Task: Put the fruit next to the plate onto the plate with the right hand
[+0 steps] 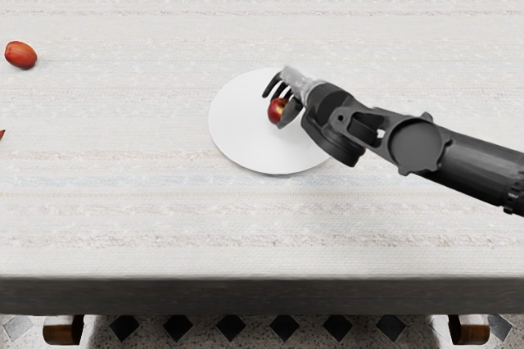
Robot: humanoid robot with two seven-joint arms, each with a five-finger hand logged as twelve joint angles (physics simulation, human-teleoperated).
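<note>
The near edge of the desk point(246, 234) runs across the bottom of the view, with a diamond-patterned floor point(286, 328) and two brown wooden feet point(64, 329) visible below it. The right arm point(442, 152) enters from the picture's right edge at about 4 o'clock of the plate point(241, 132) and extends over the plate's rim. The white round plate lies near the middle of the desk. The right hand point(288, 97) is positioned above the 2 o'clock sector of the plate, fingers curled around a small red fruit point(277, 109). The fruit sits within the plate's outline; whether it touches the plate surface cannot be determined. A second red fruit point(20, 55) lies on the desk well apart from the plate, between 9 and 10 o'clock, near the left edge.
</note>
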